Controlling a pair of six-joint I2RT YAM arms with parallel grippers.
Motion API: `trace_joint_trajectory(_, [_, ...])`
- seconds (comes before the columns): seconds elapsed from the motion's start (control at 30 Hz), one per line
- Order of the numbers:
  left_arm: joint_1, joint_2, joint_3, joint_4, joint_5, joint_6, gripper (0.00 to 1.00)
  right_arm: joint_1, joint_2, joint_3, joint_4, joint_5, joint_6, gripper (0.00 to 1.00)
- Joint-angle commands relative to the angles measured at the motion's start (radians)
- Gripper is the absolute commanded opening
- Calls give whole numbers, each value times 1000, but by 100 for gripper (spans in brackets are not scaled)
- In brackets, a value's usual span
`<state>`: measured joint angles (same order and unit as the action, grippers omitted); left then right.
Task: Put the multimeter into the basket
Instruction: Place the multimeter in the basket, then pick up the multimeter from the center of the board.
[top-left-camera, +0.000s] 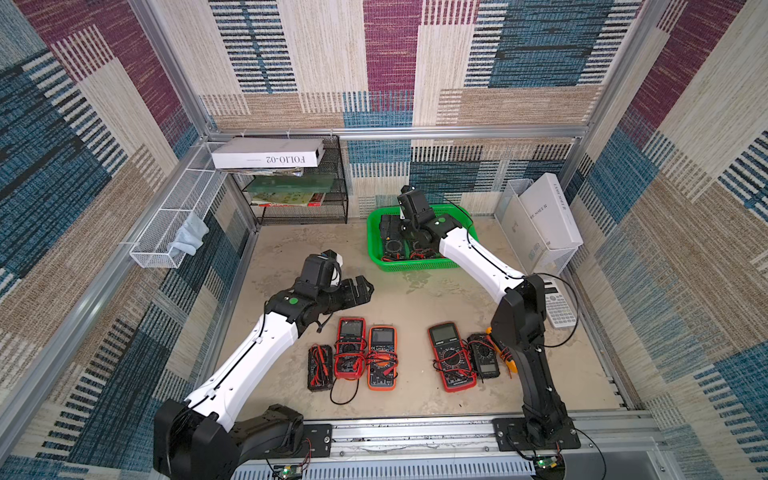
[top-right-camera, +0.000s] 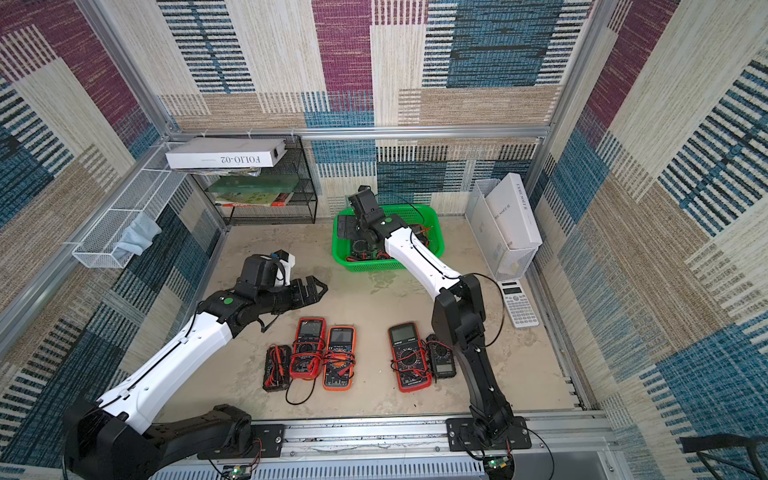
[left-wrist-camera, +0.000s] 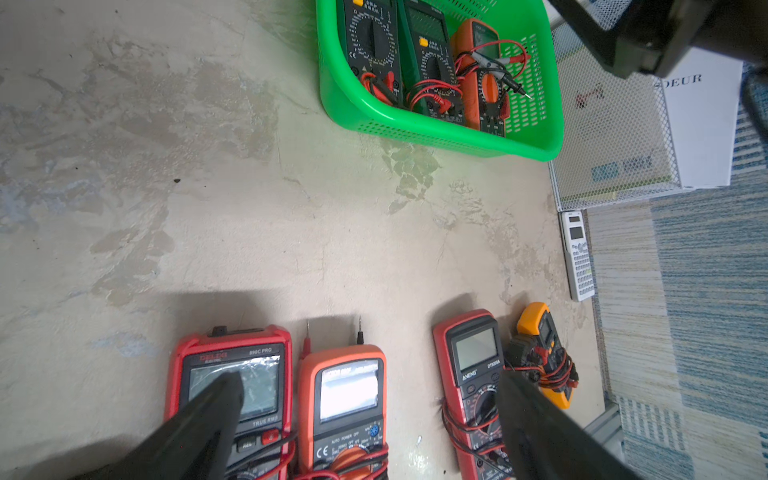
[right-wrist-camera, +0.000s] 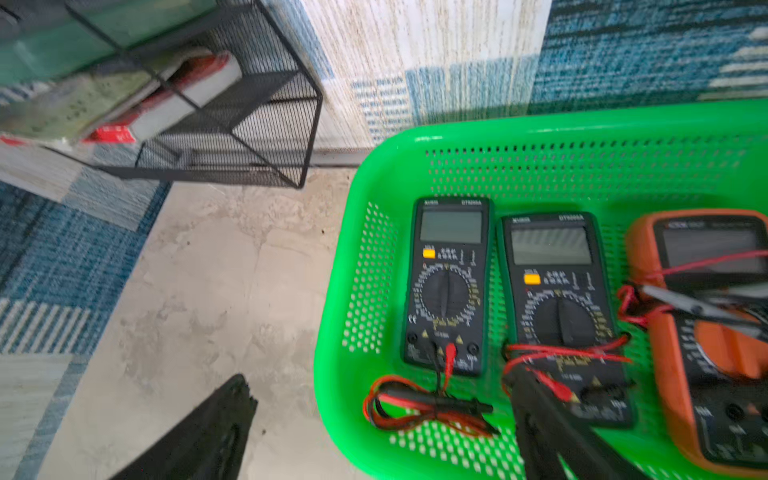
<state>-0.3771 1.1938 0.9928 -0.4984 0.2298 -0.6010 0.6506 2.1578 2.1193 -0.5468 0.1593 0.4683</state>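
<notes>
The mottled beige table (top-left-camera: 415, 299) carries a green basket (top-left-camera: 411, 266) at the back. A black rack (top-left-camera: 303, 219) stands in the back left corner and a white mesh file holder (top-left-camera: 557, 257) at the right wall, with a calculator (top-left-camera: 559, 309) lying in front of the holder. Near the front, a black meter (top-left-camera: 321, 368), red meter (top-left-camera: 350, 347) and orange meter (top-left-camera: 382, 357) lie together. Apart from them lie a second red meter (top-left-camera: 451, 356), a dark meter (top-left-camera: 484, 355) and a yellow meter (top-left-camera: 509, 361).

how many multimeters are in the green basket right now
3, side by side in the basket: a dark green meter by one side wall, a second dark green meter in the middle, an orange meter at the other side. Anything underneath them would be hidden.
</notes>
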Motion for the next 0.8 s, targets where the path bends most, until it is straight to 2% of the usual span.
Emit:
trace_joint_trajectory(0.0, [-14, 2, -12, 4, -11, 3, 100, 15, -95, -123, 41, 38, -19, 100])
trace_joint_trajectory(0.43, [-99, -35, -94, 48, -56, -61, 100, 62, -459, -688, 126, 97, 42, 100])
trace_joint_trajectory(0.77, [-160, -37, -140, 61, -80, -101, 100, 102, -732, -1056, 38, 138, 142, 99])
